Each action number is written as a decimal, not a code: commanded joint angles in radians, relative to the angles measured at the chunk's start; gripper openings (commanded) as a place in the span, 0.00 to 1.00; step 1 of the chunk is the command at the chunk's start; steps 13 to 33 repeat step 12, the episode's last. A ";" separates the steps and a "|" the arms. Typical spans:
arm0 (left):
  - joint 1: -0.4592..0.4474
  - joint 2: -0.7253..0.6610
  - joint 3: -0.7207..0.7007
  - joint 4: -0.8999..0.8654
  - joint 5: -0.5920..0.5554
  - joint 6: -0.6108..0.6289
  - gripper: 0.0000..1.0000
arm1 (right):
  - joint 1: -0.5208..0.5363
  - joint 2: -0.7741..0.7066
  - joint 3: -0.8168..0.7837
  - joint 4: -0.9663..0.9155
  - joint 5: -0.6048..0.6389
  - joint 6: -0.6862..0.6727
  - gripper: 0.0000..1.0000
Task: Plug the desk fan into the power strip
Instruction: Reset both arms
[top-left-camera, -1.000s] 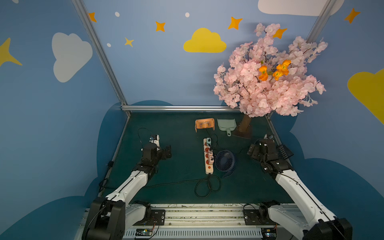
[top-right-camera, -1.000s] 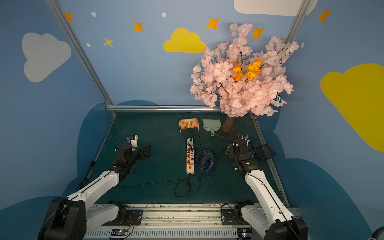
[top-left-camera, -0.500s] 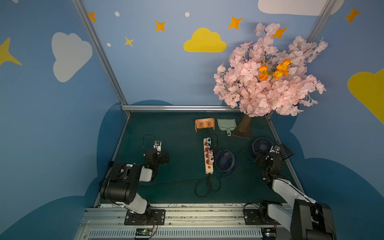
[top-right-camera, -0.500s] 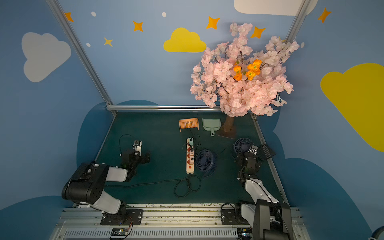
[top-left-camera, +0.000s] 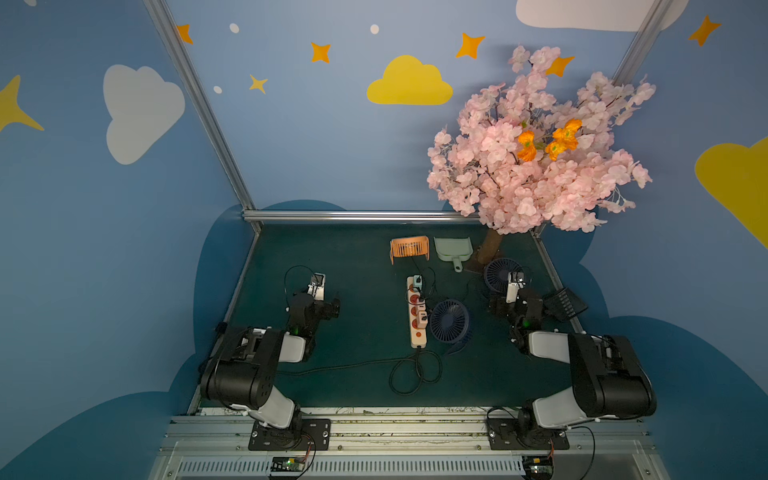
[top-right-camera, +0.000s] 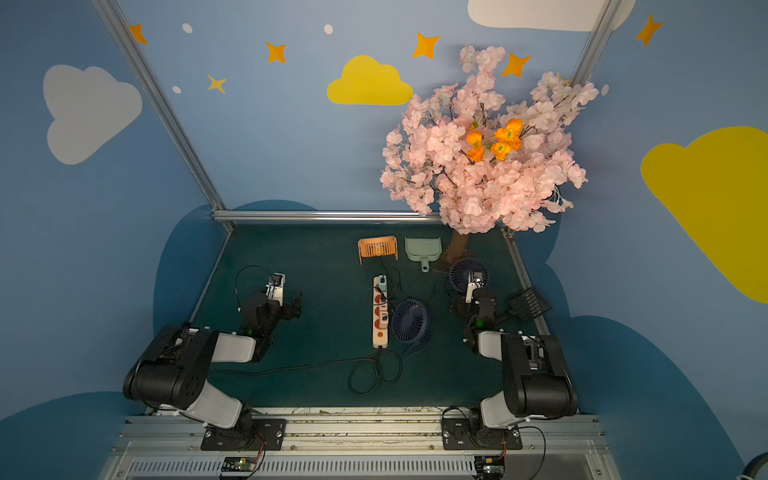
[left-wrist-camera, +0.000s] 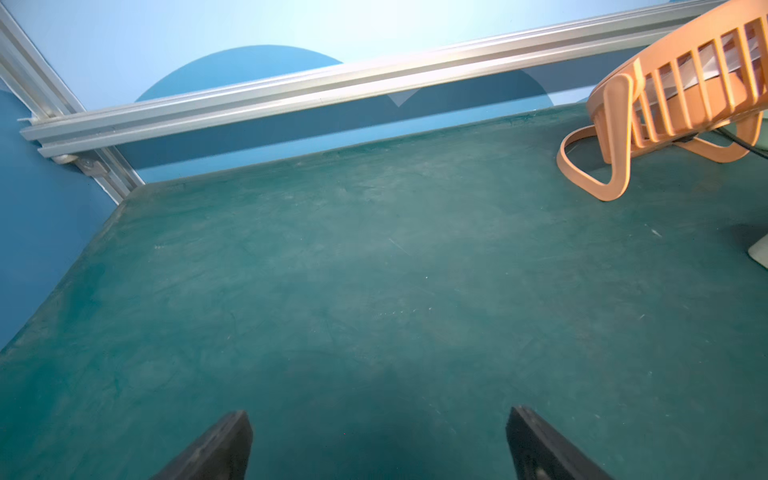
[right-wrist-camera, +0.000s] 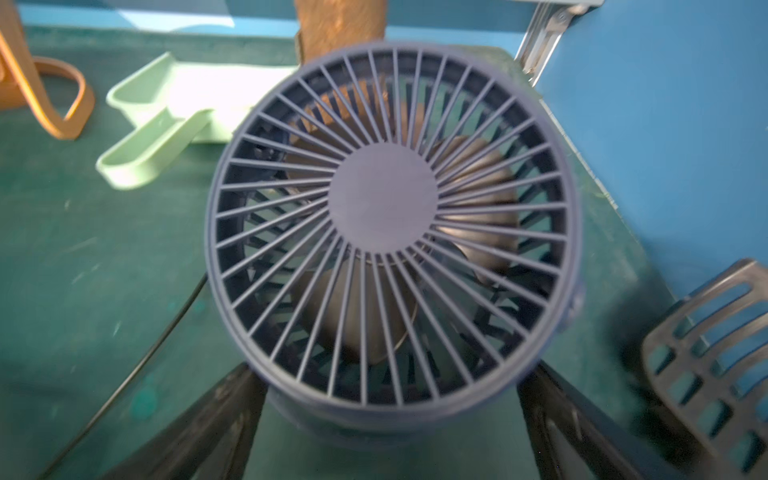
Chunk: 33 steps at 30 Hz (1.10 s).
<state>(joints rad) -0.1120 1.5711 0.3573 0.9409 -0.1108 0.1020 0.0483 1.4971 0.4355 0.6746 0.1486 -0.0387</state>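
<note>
The power strip (top-left-camera: 416, 311) lies flat in the middle of the green table (top-left-camera: 357, 266). It runs from near to far, and its black cord (top-left-camera: 415, 372) curls in loops at the near end. A few small plugs sit in it. A blue fan (top-left-camera: 450, 321) stands just beside the strip on its right. Another blue fan, the far blue fan (top-left-camera: 498, 270), stands farther back on the right, near the trunk of a pink flower tree (top-left-camera: 536, 158). The right gripper (right-wrist-camera: 390, 374) is right in front of this fan. Its two black fingers (right-wrist-camera: 232, 407) are spread wide, with the bottom of the fan between them. The picture is blurry there, so I cannot tell if they touch it. A black slatted thing (top-left-camera: 565, 304) lies at the right edge. The left gripper (left-wrist-camera: 379, 417) is over on the left side, well apart from the strip. Its fingers are spread wide too and hold nothing, with only bare table under them. At the far side an orange fan (top-left-camera: 409, 248) and a green scoop (top-left-camera: 453, 249) sit side by side.
</note>
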 joint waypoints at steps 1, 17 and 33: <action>-0.005 0.006 -0.005 0.038 0.010 0.021 1.00 | -0.002 -0.017 0.019 -0.037 -0.033 -0.008 0.98; 0.027 0.003 0.011 0.000 0.077 0.004 1.00 | 0.001 -0.021 0.016 -0.035 -0.026 -0.010 0.98; 0.027 0.003 0.011 0.000 0.077 0.004 1.00 | 0.001 -0.021 0.016 -0.035 -0.026 -0.010 0.98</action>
